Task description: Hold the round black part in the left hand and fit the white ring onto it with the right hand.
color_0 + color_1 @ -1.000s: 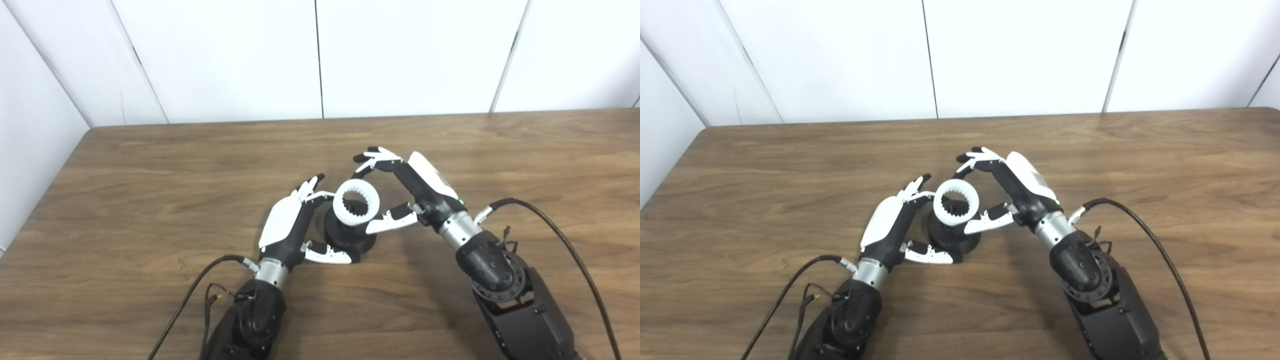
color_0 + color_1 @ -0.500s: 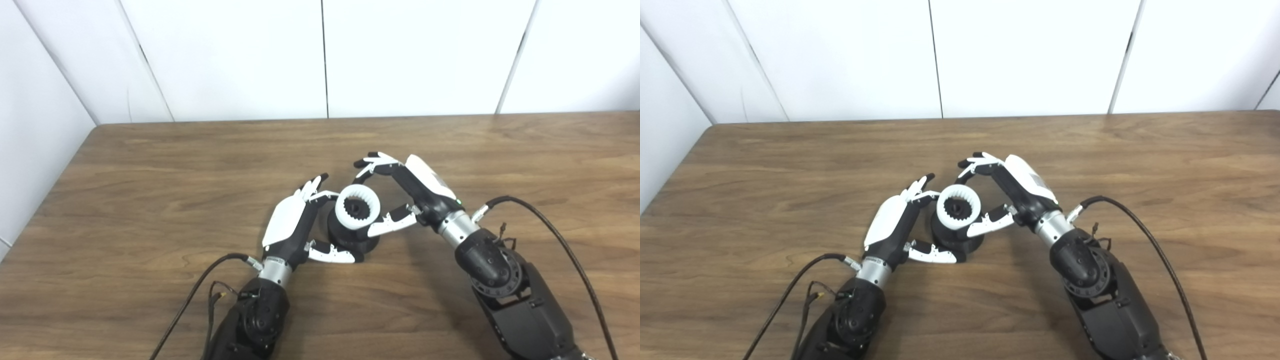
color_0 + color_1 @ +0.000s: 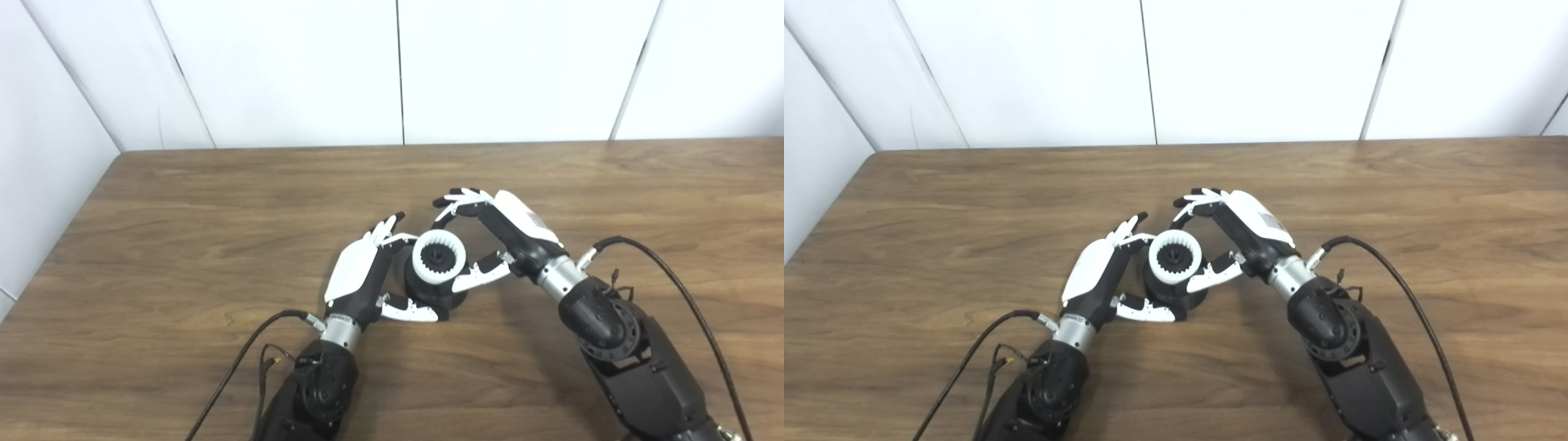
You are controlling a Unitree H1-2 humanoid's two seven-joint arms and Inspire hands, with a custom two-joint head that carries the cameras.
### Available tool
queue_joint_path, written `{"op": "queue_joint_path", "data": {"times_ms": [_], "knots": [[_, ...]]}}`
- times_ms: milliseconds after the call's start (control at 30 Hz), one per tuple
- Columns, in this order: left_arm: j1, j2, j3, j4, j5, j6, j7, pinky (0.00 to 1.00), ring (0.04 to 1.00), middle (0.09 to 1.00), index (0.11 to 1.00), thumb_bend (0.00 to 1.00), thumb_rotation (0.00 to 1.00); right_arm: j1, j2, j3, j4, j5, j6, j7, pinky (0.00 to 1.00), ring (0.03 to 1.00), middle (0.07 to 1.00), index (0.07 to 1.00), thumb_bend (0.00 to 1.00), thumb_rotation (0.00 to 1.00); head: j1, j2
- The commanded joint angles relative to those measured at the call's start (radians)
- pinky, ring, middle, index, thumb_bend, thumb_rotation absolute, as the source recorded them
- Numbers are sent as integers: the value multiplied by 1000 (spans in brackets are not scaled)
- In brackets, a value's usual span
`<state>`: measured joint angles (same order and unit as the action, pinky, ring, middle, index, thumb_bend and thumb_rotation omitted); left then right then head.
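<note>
The black part point(image 3: 1173, 291) stands on the brown bench point(image 3: 906, 214). The left robot hand point(image 3: 1102, 278) wraps around it. The white ring point(image 3: 1175, 264) sits over its toothed top, and the right robot hand point(image 3: 1234, 236) holds the ring.

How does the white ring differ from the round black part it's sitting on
The white ring is white with teeth lining its inside; the round black part is black with a toothed hub showing through the ring. The ring is narrower and sits on top; the black part flares wider at its base on the table. The right hand touches the ring; the left hand cups the black part. Both are round.
</note>
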<state>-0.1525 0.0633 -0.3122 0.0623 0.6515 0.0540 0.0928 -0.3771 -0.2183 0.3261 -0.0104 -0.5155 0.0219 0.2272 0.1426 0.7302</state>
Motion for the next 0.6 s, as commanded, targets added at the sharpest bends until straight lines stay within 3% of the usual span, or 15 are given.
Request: {"op": "queue_joint_path", "data": {"times_ms": [0,567], "knots": [[1,-17,-18,4,5,-17,11,1000,1000,1000,668,955,219,-53,8,6,-10,-8,-21,-1,1000,939,842,481,521,142,1,1],[0,-21,-29,9,7,-16,27,1000,1000,1000,665,957,233,-62,2,39,24,-31,-21,7,995,939,843,482,521,143,4,9]]}}
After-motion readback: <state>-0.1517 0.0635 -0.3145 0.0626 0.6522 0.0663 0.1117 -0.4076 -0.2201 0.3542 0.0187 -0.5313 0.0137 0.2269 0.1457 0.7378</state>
